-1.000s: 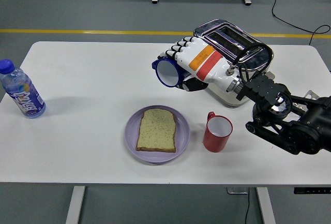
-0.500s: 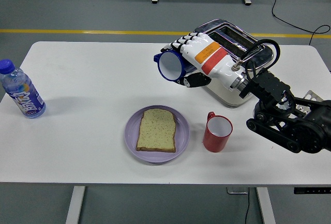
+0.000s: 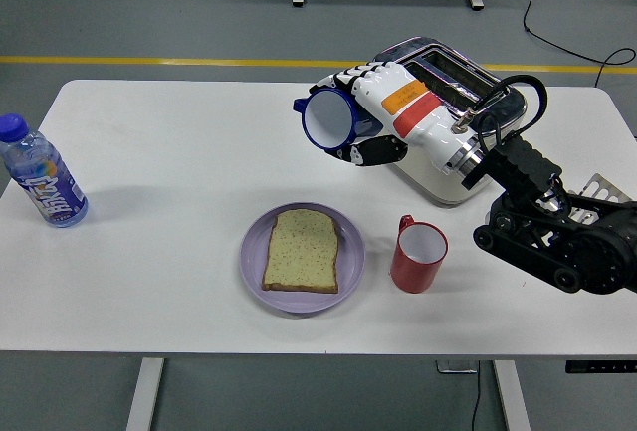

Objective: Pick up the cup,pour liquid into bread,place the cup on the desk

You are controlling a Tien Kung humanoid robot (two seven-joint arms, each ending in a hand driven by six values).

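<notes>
Now the blue cup (image 3: 329, 119) is tipped on its side in the air, beyond the bread (image 3: 302, 250) on its purple plate (image 3: 350, 270), the right hand (image 3: 383, 110) with fingers clamped around it. Pouring seems in hand; next, bring it over the bread.

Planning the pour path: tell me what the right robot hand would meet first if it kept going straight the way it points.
The right robot hand, shut on the blue cup, points left over the table. Nothing stands in that line; the bottle sits nearer, though depth is uncertain.
</notes>
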